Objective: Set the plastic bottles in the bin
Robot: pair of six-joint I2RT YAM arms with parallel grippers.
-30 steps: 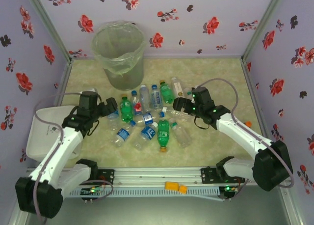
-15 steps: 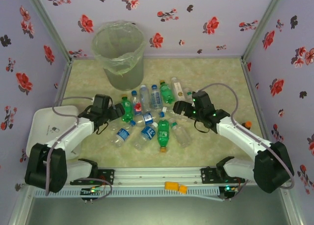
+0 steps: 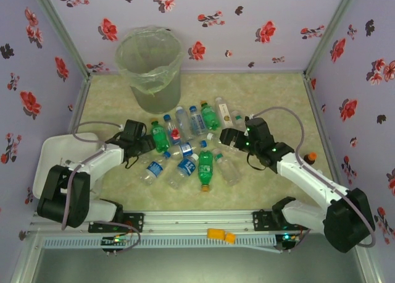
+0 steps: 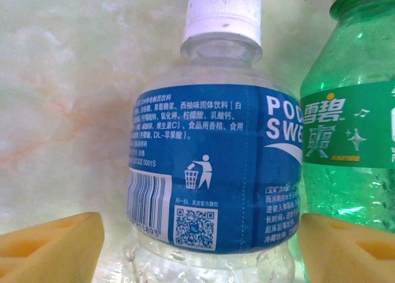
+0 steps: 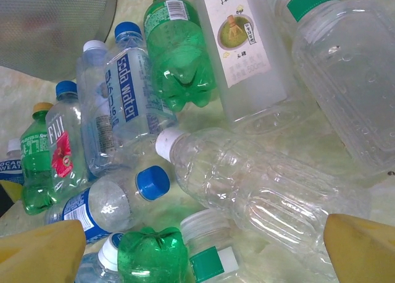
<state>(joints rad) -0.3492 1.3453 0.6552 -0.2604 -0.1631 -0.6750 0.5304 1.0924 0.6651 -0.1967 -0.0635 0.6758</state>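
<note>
**While the bottles lie flat in a heap, the bin stands upright behind them**

As the top view shows, the heap is in the middle of the table and its bottles point many ways. The bin is at the far left, near the heap.

The left claw is low at the left edge of the heap. In its wrist view a blue-label bottle lies between the yellow fingers, with its long axis along the claw and its white cap away from it. The jaws are partly open, with a gap at one side.

The right claw is spread wide over a clear bottle. In that wrist view its cap points to the upper left.
</note>
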